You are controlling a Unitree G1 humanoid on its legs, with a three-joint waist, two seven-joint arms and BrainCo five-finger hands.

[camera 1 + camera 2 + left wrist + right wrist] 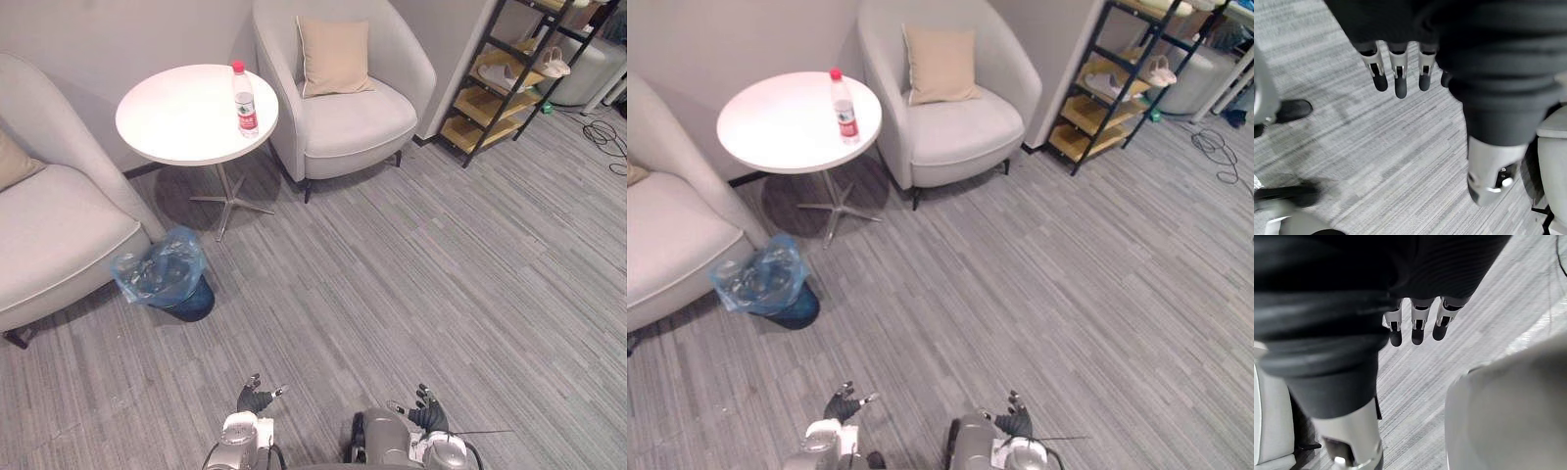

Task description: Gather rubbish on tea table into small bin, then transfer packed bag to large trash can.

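Note:
A clear water bottle [245, 100] with a red cap and red label stands upright near the right edge of the round white tea table [176, 122]. On the floor in front of the table sits a small dark bin [186, 299] lined with a crumpled blue bag [157, 266]. My left hand [255, 398] and right hand [428, 409] hang low near the bottom edge of the view, far from the table. Both hold nothing, and their fingers [1399, 78] [1417, 325] are relaxed and straight above the bare floor.
A grey armchair [343, 108] with a beige cushion [333, 54] stands right of the table. A grey sofa [49, 235] sits on the left, close to the bin. A black shelf rack [519, 78] with shoes stands at the back right. Grey plank floor lies between me and the table.

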